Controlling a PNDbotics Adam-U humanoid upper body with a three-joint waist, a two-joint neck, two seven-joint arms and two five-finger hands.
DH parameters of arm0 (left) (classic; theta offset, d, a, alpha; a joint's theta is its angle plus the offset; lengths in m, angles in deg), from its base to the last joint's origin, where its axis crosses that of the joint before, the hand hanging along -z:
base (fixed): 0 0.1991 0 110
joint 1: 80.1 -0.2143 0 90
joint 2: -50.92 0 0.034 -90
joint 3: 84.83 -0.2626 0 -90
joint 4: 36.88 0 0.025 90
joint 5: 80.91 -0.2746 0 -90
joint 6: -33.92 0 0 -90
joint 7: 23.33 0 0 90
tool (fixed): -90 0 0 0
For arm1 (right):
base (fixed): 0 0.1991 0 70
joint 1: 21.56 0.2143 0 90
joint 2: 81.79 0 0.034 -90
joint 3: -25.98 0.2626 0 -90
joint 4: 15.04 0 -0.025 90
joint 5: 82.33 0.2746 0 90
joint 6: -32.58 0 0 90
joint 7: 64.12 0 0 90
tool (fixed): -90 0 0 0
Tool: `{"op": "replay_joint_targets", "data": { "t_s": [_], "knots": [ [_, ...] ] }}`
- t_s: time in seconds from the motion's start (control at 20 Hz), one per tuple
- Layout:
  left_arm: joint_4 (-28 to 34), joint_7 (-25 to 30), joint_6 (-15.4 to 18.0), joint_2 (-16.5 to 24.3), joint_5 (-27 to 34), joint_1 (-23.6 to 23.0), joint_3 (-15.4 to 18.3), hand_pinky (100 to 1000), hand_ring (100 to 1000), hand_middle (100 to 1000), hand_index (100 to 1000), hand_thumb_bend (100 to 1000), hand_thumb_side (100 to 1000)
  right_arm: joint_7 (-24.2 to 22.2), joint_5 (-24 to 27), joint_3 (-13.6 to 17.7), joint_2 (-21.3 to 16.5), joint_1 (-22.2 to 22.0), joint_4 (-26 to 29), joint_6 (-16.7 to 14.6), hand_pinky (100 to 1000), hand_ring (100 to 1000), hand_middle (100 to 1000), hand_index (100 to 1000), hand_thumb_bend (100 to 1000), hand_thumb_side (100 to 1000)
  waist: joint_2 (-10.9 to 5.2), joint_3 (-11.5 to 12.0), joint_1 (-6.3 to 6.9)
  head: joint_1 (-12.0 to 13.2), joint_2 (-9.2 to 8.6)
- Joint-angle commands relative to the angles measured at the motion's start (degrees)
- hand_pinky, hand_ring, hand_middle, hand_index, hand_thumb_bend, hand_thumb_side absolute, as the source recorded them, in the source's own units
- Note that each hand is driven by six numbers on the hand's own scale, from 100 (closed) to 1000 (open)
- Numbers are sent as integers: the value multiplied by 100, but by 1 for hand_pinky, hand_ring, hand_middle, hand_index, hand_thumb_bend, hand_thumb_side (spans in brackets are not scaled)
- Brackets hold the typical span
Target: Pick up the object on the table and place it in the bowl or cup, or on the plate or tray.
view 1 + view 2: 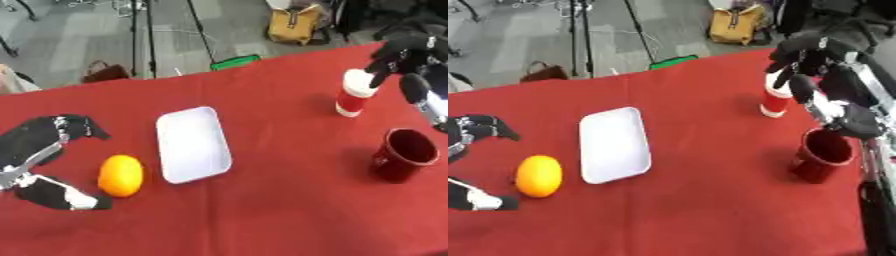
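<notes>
1. Your left hand (39, 160) spreads wide to the left of the orange (120, 175), which lies just left of the white tray (193, 144); close off-centre and it rolls
2. Your right hand (811, 60), far right of the tray, hovers open above the red-and-white bottle (776, 97); bump it and it topples

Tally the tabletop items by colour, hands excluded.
Red: 1, the mug
Red and white: 1, the upright bottle
White: 1, the tray
Orange: 1, the round fruit
Total: 4
</notes>
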Motion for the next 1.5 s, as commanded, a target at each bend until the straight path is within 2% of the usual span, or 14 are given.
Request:
{"op": "replay_joint_targets", "data": {
  "t_s": [0.05,0.1,0.15,0.35,0.7,0.75,1.0,1.15,1.25,1.35,1.4,1.45,1.5],
  "knots": [
    [-259,117,36,140,-294,165,-71,692,717,688,798,1000,509,-16,1,-2,-81,75,60,-14,517,663,688,810,253,483,-93,-11,-24,14,-62],
    [-372,221,59,122,-365,213,-103,692,717,688,798,1000,509,-17,1,-2,-80,73,58,-15,517,663,688,810,253,483,-94,-14,-25,16,-62],
    [-498,335,87,103,-420,257,-143,700,734,738,824,1000,509,-19,2,-4,-78,72,56,-15,517,663,687,810,249,485,-95,-20,-23,21,-63],
    [-1029,465,182,-39,-691,491,-246,692,731,743,829,1000,516,-37,9,-17,-62,72,57,-10,517,663,687,810,247,486,-100,-34,-24,28,-71],
    [-1599,-213,157,-260,-1479,701,-298,663,707,696,799,1000,515,-42,17,-18,-59,67,46,-15,517,662,687,809,244,488,-106,-65,-34,35,-76],
    [-1664,-285,155,-287,-1538,714,-298,646,684,658,773,1000,494,-43,17,-19,-58,66,45,-16,517,662,687,809,240,490,-107,-68,-35,34,-78],
    [-2107,-762,124,-470,-1688,820,-288,630,639,608,732,1000,469,-53,22,-29,-51,65,39,-19,517,662,687,809,236,491,-115,-81,-39,35,-84],
    [-2311,-1031,184,-542,-1642,861,-294,622,599,549,669,1000,463,-58,23,-32,-48,65,33,-21,517,661,687,810,231,494,-118,-90,-42,38,-84],
    [-2355,-1239,206,-575,-1476,863,-277,604,559,474,582,855,470,-53,23,-30,-48,65,31,-23,517,661,687,810,225,497,-120,-95,-45,32,-86],
    [-2360,-1344,204,-577,-1316,866,-276,602,548,451,551,793,475,-47,20,-27,-51,64,27,-24,517,661,686,810,225,497,-121,-95,-46,32,-89],
    [-2359,-1361,199,-573,-1262,868,-279,602,548,451,551,793,475,-45,19,-27,-51,64,26,-24,517,661,686,810,225,497,-121,-96,-45,33,-90],
    [-2352,-1373,190,-578,-1207,868,-273,594,521,387,483,648,495,-45,21,-28,-50,64,25,-23,516,661,687,810,219,500,-121,-95,-45,32,-92],
    [-2325,-1384,165,-594,-1058,861,-245,594,521,387,483,648,495,-45,20,-28,-48,65,26,-21,516,661,687,810,219,500,-121,-95,-43,29,-96]
  ]
}}
